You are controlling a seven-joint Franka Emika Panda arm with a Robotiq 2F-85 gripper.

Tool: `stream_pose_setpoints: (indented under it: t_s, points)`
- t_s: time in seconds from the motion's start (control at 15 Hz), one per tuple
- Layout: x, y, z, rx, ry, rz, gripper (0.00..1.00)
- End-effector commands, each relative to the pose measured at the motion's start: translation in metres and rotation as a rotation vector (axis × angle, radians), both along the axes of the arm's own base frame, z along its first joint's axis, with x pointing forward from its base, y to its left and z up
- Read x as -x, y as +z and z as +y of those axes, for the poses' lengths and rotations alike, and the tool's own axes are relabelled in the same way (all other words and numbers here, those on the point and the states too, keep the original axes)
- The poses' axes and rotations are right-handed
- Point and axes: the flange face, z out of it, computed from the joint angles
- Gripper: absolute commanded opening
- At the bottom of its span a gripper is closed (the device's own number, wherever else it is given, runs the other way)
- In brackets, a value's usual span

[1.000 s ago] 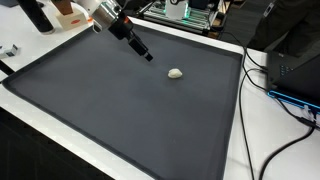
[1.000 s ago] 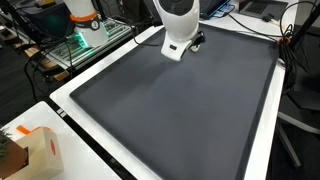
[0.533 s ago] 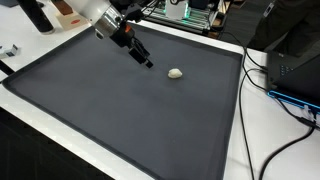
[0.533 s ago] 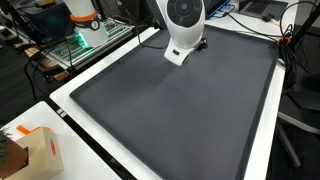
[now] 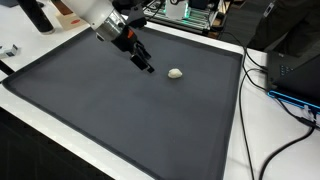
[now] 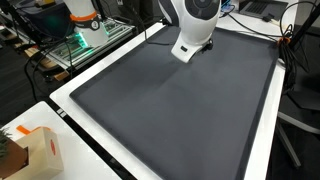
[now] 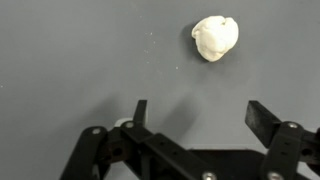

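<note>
A small white lumpy object [image 7: 215, 37] lies on the dark grey mat [image 5: 120, 110]; in an exterior view the white object [image 5: 176, 73] rests toward the mat's far side. My gripper [image 7: 203, 112] stands open with nothing between its fingers, and the white object sits ahead of it, toward the right finger [image 7: 270, 118]. In an exterior view the gripper [image 5: 147, 68] hangs just left of the object, a short gap apart. In the other exterior view the arm's white body [image 6: 195, 25] hides both gripper tips and the object.
The mat lies on a white table [image 5: 235, 150]. Black and blue cables [image 5: 285, 100] run along one side. Electronics racks [image 5: 185, 12] stand at the back. A cardboard box [image 6: 40, 150] sits near a table corner.
The arm has moved with its gripper toward the white object, closing the gap. The jaws stayed open. The object has not moved.
</note>
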Motion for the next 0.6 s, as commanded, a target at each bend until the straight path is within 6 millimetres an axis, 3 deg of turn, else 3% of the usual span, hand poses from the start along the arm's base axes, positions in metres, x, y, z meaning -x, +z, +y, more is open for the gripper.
stream_pose_setpoints:
  t_s: [0.0, 0.53]
  points:
    - [-0.011, 0.0, 0.016, 0.092, 0.034, 0.044, 1.0]
    - [-0.032, 0.022, 0.067, 0.296, 0.236, 0.053, 1.0]
